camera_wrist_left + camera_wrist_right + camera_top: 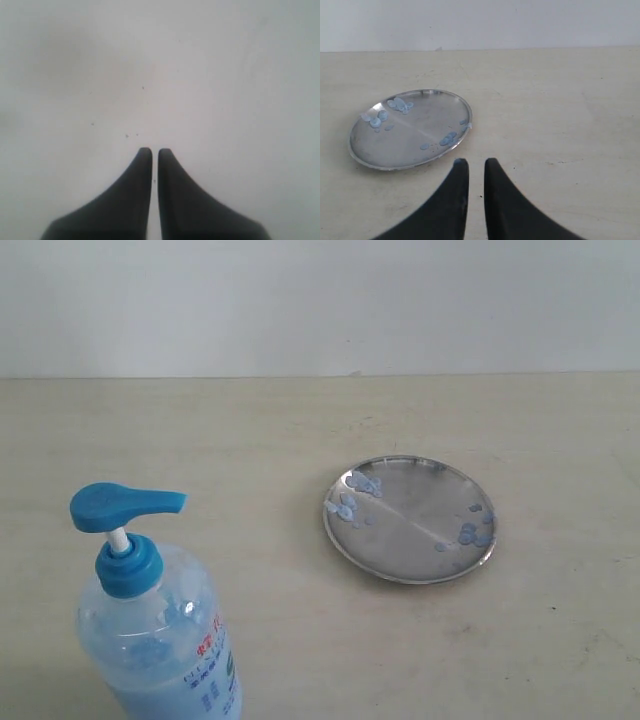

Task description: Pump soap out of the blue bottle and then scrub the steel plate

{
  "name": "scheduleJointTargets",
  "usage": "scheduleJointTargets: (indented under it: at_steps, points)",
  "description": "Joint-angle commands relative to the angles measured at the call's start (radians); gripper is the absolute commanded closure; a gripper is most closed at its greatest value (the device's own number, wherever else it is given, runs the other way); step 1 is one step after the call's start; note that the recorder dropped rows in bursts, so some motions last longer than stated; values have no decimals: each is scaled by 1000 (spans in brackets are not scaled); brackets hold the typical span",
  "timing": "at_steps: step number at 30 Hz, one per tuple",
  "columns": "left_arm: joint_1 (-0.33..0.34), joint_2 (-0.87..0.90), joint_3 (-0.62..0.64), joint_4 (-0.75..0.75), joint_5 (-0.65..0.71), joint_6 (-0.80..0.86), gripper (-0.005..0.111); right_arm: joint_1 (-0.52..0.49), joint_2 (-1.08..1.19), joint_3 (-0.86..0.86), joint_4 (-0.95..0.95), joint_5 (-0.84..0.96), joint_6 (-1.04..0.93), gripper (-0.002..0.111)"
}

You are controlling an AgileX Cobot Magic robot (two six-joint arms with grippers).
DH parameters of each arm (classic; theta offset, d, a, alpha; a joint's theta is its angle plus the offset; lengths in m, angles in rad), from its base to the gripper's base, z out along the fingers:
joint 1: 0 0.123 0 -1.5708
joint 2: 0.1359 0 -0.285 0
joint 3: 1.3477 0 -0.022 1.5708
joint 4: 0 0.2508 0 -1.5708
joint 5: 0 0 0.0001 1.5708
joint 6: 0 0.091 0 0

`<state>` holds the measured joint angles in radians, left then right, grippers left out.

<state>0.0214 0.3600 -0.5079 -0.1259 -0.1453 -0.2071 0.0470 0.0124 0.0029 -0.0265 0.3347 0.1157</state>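
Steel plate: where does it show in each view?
Exterior view: steel plate right of centre on the table.
Left wrist view: not in it.
Right wrist view: steel plate ahead of the jaws, off to one side.
Shared landmark: the soap blobs clustered at two opposite sides of its rim.

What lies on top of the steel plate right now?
Small pale blue soap blobs lie on the steel plate in two clusters near opposite rims; the middle is bare metal. Nothing covers the plate, but its underside is hidden.
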Motion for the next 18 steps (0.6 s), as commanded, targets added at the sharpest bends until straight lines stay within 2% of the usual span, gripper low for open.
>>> scheduleJointTargets:
  at_steps: [1, 2, 4, 6, 8, 9, 12, 14, 18]
  points:
    - [-10, 187, 165, 68, -376, -61, 102, -7, 0, -3, -5, -6, -2, 106]
    - [-10, 212, 243, 88, -549, -72, 102, -7, 0, -3, -5, -6, -2, 106]
    - [-10, 258, 383, 85, -805, -146, 102, -7, 0, -3, -5, -8, -2, 106]
    - [-10, 296, 483, 104, -904, -80, 102, -7, 0, -3, -5, -8, -2, 106]
    - [-10, 340, 508, 207, -883, -44, 102, -7, 0, -3, -5, -8, -2, 106]
    - [-10, 354, 508, 306, -777, -43, 102, -7, 0, -3, -5, -9, -2, 106]
    - [-10, 400, 508, 648, -740, -75, 102, -7, 0, -3, -5, -9, -2, 106]
    - [-10, 425, 508, 774, -715, -160, 102, -7, 0, -3, -5, -9, -2, 106]
    - [-10, 461, 508, 922, -676, -272, 102, -7, 0, -3, -5, -10, -2, 106]
